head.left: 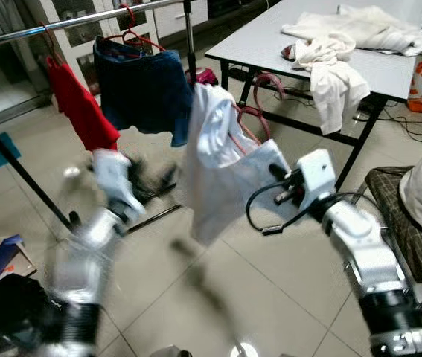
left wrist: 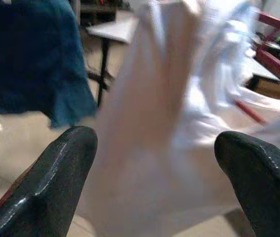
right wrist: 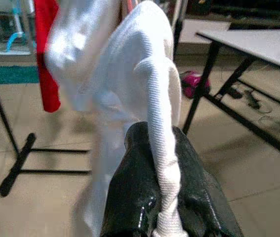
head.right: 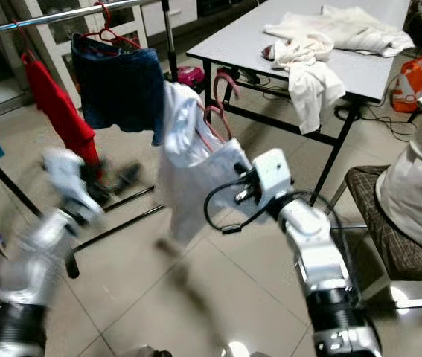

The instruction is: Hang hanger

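Right now your right gripper (head.left: 274, 172) is clamped shut on a fold of the white ribbed cotton shirt (head.left: 222, 167), and that shirt hangs on a pink plastic hanger (head.left: 249, 113) held out in mid-air, below and in front of the chrome garment rail (head.left: 84, 20). You can see the pinch in the right wrist view: a narrow ridge of fabric sits between the black fingers, nothing more. That is your main risk. If the hold is on cloth alone, as it seems to be, the hanger can swing or slide out of the shirt when you lift.

Your left gripper (left wrist: 154, 163) is spread wide and empty, just short of the shirt, and blurred in the head views, so its exact position is hard to judge. Bring it in carelessly and it may knock the dark blue denim garment (head.left: 144, 89) on its red hanger (head.left: 130, 33), or the red top (head.left: 80, 104) beside it.

The hook looks tangled among the shirt's neck folds, though blur makes that uncertain; if it stays buried, it will miss the rail and the whole lot drops to the tiled floor (head.left: 270, 297)
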`<state>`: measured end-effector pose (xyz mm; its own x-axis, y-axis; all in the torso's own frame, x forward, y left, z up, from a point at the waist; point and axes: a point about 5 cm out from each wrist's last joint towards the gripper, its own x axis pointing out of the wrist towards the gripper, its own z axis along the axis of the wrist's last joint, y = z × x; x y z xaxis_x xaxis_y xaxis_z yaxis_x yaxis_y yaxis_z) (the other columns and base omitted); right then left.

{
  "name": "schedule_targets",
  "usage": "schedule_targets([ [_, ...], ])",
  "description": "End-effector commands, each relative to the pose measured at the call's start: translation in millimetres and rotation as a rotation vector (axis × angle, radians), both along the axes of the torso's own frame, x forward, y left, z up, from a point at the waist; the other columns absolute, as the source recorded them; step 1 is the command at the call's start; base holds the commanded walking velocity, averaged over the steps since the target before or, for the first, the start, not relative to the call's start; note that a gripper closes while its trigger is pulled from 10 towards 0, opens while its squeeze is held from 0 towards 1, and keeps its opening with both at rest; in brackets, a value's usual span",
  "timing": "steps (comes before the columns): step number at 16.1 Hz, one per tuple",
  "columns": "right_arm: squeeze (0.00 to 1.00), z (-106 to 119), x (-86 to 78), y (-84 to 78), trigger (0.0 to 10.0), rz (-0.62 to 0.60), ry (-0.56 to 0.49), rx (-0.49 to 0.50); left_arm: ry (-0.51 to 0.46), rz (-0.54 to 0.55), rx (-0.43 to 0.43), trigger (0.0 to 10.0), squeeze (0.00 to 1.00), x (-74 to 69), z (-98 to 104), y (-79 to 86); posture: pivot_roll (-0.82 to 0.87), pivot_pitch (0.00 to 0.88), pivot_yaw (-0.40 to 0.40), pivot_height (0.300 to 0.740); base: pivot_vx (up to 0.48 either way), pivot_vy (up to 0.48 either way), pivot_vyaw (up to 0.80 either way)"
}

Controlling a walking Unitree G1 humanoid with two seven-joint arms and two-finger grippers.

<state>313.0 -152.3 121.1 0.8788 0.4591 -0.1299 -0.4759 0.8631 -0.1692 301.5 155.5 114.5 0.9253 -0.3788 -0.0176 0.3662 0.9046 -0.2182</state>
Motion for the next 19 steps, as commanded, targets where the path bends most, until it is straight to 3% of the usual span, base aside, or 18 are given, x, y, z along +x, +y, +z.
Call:
schedule_targets([
  [1, 0.0, 8, -1.3, 10.2, 0.0, 0.058, -0.029, 0.01, -0.034, -0.022, 0.025, 10.0, 0.0, -1.8, 6, -9.8, -0.09, 0.0, 0.089, 0.74, 0.0, 0.0, 0.0],
  [2, 0.0, 7, -2.9, 10.7, 0.0, 0.085, -0.013, 0.009, -0.036, -0.032, 0.037, 10.0, 0.0, -3.9, 4, -16.3, -0.09, 0.0, 0.089, 0.74, 0.0, 0.0, 0.0],
  [11, 0.0, 7, 0.8, 5.0, 0.0, 0.085, 0.019, 0.04, -0.041, -0.034, 0.083, 10.0, 0.0, -5.3, 2, -20.7, -0.09, 0.0, 0.085, 0.74, 0.0, 0.0, 0.0],
  [15, 0.0, 5, -4.3, -6.7, 0.0, 0.21, 0.092, -0.016, -0.132, -0.263, 0.178, 10.0, 0.0, -8.6, 16, -15.3, -0.08, 0.0, 0.079, 0.74, 0.0, 0.0, 0.0],
  [17, 0.0, 8, -5.8, -23.8, 0.0, 0.275, 0.111, -0.084, -0.156, -0.408, 0.23, 10.0, 0.0, -10.6, 27, -4.9, -0.08, 0.0, 0.074, 0.74, 0.0, 0.0, 0.0],
  [19, 0.0, 13, -5.0, -35.4, 0.0, 0.3, 0.113, -0.131, -0.175, -0.484, 0.27, 10.0, 0.0, -10.9, 38, 1.9, -0.08, 0.0, 0.072, 0.74, 0.0, 0.0, 0.0],
])
